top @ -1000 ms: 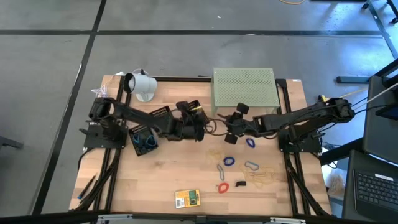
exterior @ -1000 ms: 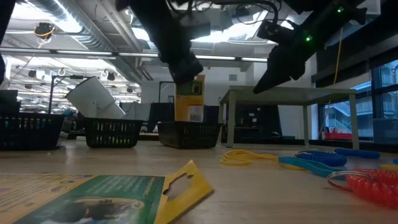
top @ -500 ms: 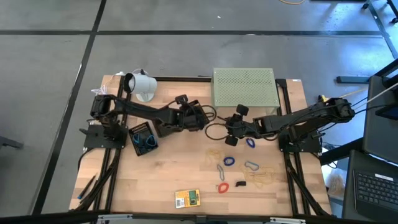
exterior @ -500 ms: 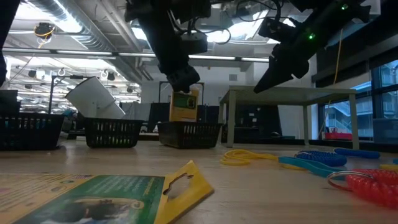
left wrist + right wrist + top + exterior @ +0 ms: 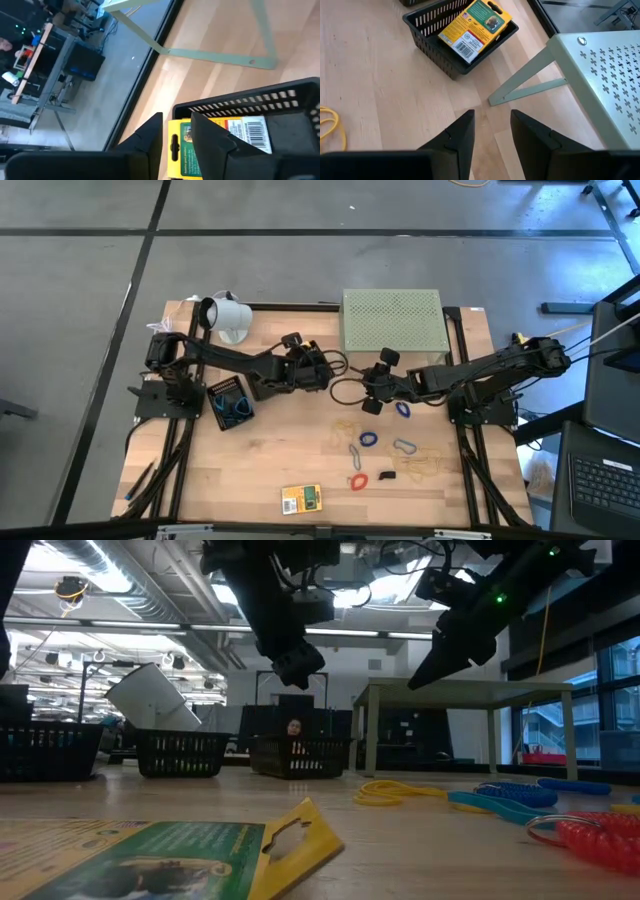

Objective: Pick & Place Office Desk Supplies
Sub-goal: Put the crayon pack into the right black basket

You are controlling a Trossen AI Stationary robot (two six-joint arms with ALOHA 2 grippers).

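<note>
A yellow printed packet lies slanting in a black basket, and shows in the left wrist view too. My left gripper hangs open just above that basket, mid-table, touching nothing. My right gripper hovers open and empty above the wood right of the basket. A second yellow packet lies flat near the front edge. Coloured rubber bands and clips lie scattered on the table's right half.
A pale green perforated stand sits at the far edge and a white cup-like object at the far left. A second black basket holding blue bands stands by the left arm's base. Bare wood shows in the near left.
My left gripper has opened and let go of the yellow packet, which has dropped from between the fingers into the black basket. The gripper has also shifted a little toward the far edge. My right gripper has kept still.
</note>
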